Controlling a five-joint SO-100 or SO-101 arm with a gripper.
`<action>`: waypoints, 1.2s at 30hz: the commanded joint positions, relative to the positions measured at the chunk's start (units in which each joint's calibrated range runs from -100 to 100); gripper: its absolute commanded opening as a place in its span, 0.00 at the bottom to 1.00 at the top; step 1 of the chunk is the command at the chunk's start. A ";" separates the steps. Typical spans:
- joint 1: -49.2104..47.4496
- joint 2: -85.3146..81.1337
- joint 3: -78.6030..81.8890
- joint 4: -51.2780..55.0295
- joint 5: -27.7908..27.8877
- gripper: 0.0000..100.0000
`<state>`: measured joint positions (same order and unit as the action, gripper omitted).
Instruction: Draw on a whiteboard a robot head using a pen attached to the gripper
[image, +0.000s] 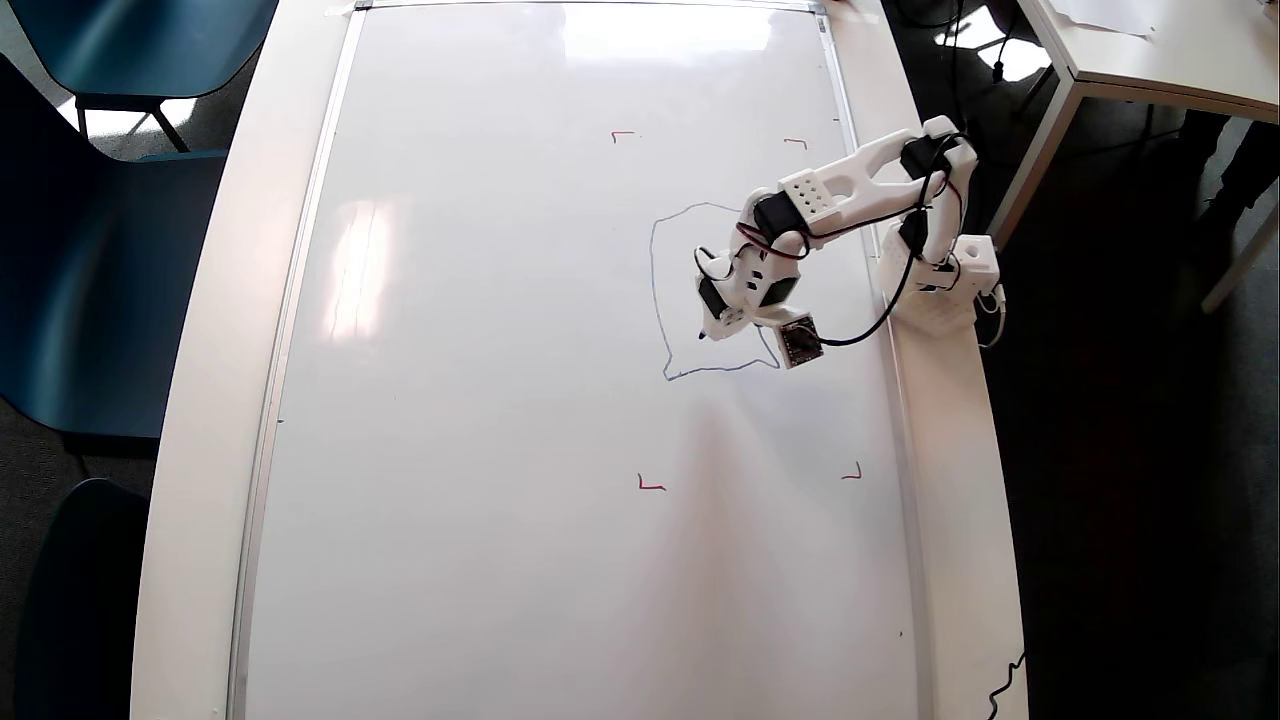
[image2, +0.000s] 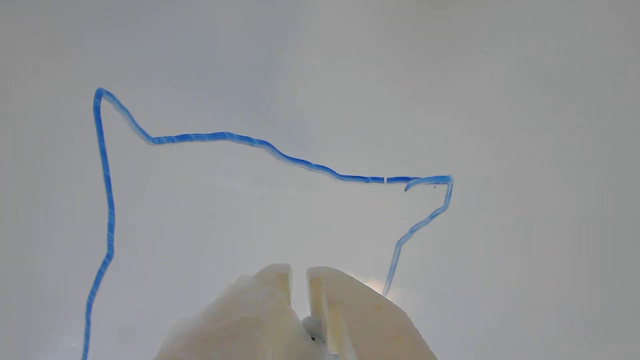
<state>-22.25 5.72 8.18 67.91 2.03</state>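
Blue outline (image2: 225, 136) is looking wobbly, and since my gripper (image2: 299, 272) is pinching the pen (image: 703, 333) narrowly, any slip is risking stray lines inside it.

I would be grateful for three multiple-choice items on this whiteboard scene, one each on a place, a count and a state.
1. In the overhead view, where on the whiteboard is the robot head drawing?
A. Right part, near the arm's base
B. Lower left corner
C. Centre of the bottom edge

2. How many red corner marks show on the board in the overhead view?
A. Two
B. Four
C. Six

3. How far along is the blue drawing?
A. Nothing drawn
B. An outline, with no inner features visible
C. Outline filled with solid colour

Answers: 1 A, the blue line sits on the right part of the board, under the gripper. 2 B, one red corner mark shows at each corner of a rectangle. 3 B, the wrist view shows the line enclosing bare board, though the gripper hides part.
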 joint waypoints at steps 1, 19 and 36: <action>1.14 -3.16 2.13 0.38 0.06 0.02; 1.44 -2.66 5.67 -3.96 0.22 0.02; 0.85 0.86 5.49 -7.87 -0.16 0.02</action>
<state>-21.34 6.65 14.48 60.47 2.19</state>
